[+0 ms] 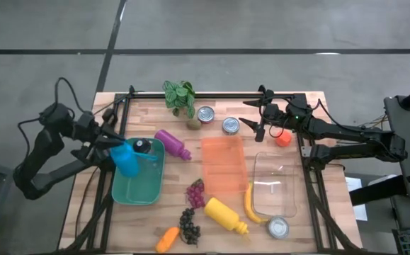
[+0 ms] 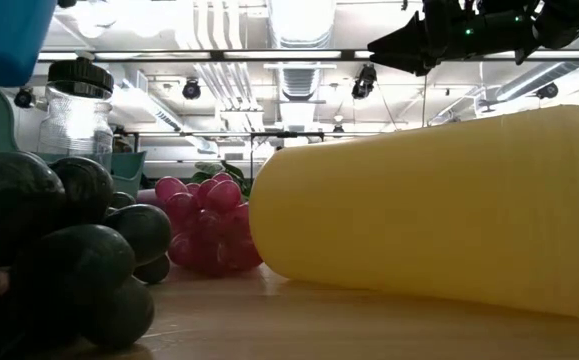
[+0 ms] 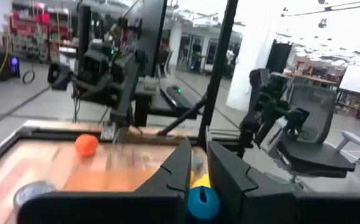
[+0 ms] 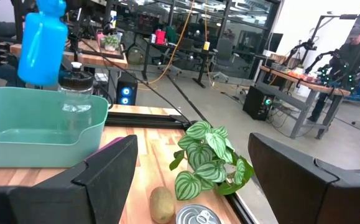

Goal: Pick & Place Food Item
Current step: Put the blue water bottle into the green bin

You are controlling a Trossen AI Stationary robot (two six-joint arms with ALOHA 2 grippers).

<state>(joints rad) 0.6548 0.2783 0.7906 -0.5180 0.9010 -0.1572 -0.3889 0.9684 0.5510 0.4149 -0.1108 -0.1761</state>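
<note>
High view shows the blue bottle (image 1: 126,158) hanging over the far-left part of the teal bin (image 1: 138,191), its long axis running from the left gripper (image 1: 112,144) down toward the bin's middle. That gripper pinches the bottle's top end with narrow fingers, so the drop lies straight below. The right gripper (image 1: 255,114) waits far across the table, fingers spread wide and empty, near the cans (image 1: 219,120).
</note>
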